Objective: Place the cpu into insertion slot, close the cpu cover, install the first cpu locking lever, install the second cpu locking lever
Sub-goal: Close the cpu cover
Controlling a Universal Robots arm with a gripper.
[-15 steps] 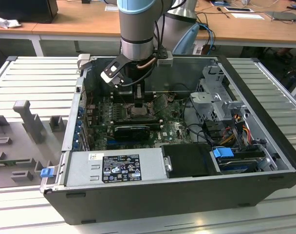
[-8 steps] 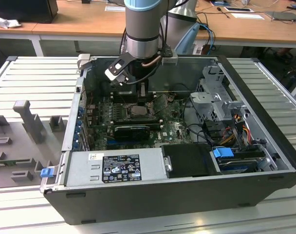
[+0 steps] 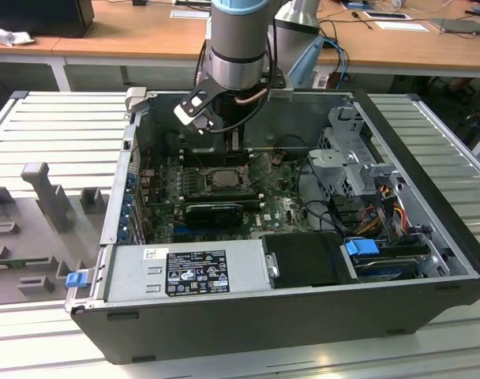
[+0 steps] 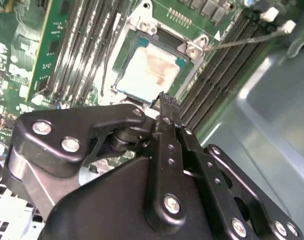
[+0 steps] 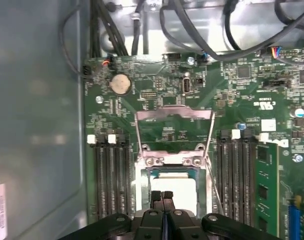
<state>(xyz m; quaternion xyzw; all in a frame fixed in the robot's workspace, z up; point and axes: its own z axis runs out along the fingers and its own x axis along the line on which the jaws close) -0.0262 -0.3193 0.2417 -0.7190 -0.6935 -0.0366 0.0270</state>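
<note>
The cpu lies flat in the insertion slot, its pale metal face turned up. The cpu cover, a thin silvery frame, is swung open on its hinge beyond the socket, and green board shows through its window. My gripper hangs just above the chip's near edge, shut with nothing between its black fingers. Thin locking-lever rods run along the socket's sides, and one sticks out over the memory slots. In the exterior view my gripper reaches down into the case above the insertion slot.
Long black memory slots flank the socket on both sides. Black cables hang near the case wall. A black card, the power supply and a drive cage stand inside the open computer case.
</note>
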